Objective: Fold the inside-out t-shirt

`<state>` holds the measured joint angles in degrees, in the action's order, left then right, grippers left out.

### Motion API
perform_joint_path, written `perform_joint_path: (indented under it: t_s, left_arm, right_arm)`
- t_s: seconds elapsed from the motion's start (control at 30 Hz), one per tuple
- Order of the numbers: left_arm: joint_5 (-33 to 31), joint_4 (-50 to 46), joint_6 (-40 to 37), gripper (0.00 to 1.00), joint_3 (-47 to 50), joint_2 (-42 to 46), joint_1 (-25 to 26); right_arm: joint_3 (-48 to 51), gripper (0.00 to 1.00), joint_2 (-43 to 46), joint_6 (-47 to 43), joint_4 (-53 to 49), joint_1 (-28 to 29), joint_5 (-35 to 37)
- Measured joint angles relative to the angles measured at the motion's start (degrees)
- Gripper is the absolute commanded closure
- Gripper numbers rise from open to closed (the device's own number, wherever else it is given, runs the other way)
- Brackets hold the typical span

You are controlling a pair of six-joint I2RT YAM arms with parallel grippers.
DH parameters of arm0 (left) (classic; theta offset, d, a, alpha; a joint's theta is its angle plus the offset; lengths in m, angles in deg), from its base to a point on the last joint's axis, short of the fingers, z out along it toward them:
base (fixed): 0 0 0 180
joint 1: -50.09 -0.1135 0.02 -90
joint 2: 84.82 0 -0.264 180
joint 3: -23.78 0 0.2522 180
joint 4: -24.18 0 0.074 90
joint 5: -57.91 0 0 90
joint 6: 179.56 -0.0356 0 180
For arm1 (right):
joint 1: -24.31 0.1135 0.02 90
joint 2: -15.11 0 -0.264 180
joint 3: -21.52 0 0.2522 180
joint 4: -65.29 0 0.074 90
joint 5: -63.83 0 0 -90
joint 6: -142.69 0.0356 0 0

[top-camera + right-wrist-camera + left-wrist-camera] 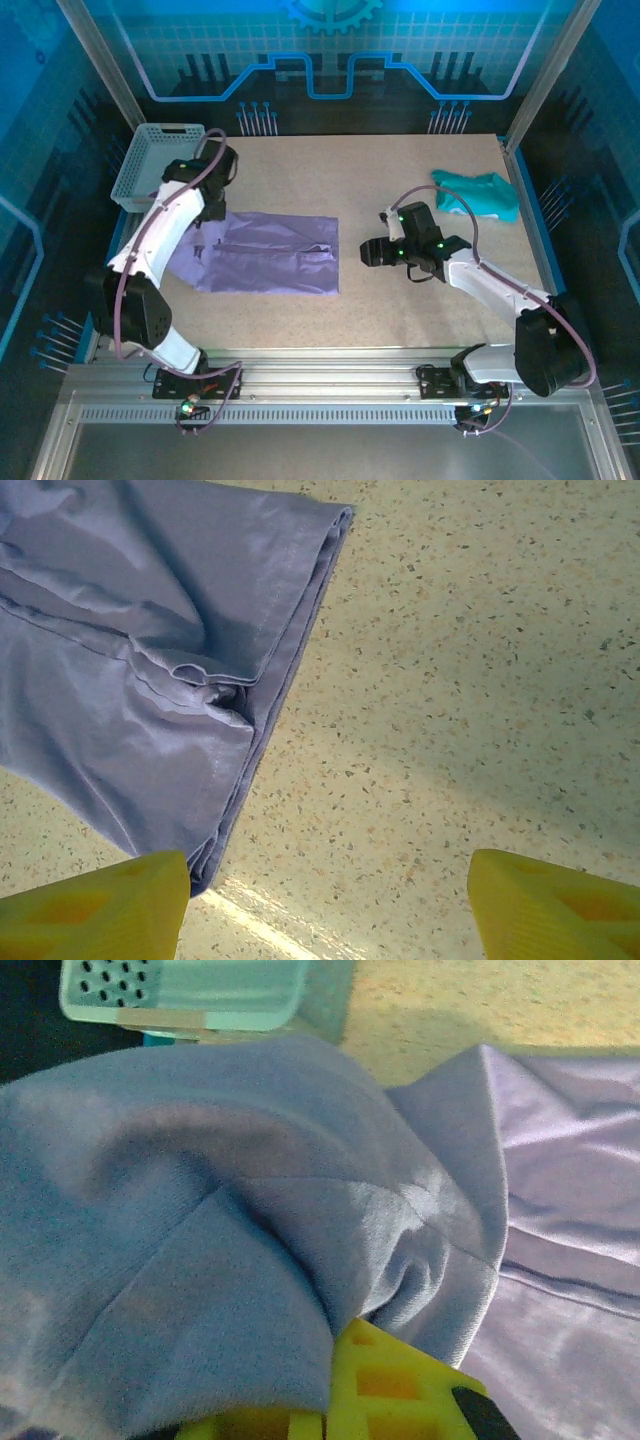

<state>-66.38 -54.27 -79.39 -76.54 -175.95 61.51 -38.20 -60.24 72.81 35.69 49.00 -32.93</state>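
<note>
Both at the lavender t-shirt point(270, 255): left fingers point(400, 1390) clenched on its bunched cloth, right fingers point(90, 905) released beside its edge.

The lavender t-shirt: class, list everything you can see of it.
The lavender t-shirt is thin, soft, slightly shiny fabric. It lies mostly flat and roughly rectangular on the speckled table, with creases and stitched hems showing. Its left end is lifted and bunched, gripped by the left fingers. A hemmed fold lies near its right edge, where the open right fingers hover beside it.

table point(400, 330) bare right of t-shirt point(270, 255); basket point(150, 165) crowds far-left corner; teal garment point(480, 193) far-right
</note>
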Motion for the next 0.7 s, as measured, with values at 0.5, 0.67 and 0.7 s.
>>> perform_joint_path:
  t_s: [0.5, 0.67, 0.7]
  left_arm:
    - [23.6, 6.6, 15.8, 0.48, -13.1, -23.6, 24.9]
    - [32.1, 16.2, 17.6, 0.37, -6.3, -17.6, 25.1]
    - [33.4, 18.5, 18.2, 0.36, -1.8, -13.1, 23.8]
  right_arm:
    - [1.7, 0.25, 4.0, 0.0, -1.8, -2.8, 1.9]
    - [2.5, 0.25, 4.9, 0.2, -1.7, -3.0, 2.0]
    - [2.6, 0.25, 4.9, 0.3, -1.6, -3.0, 1.7]
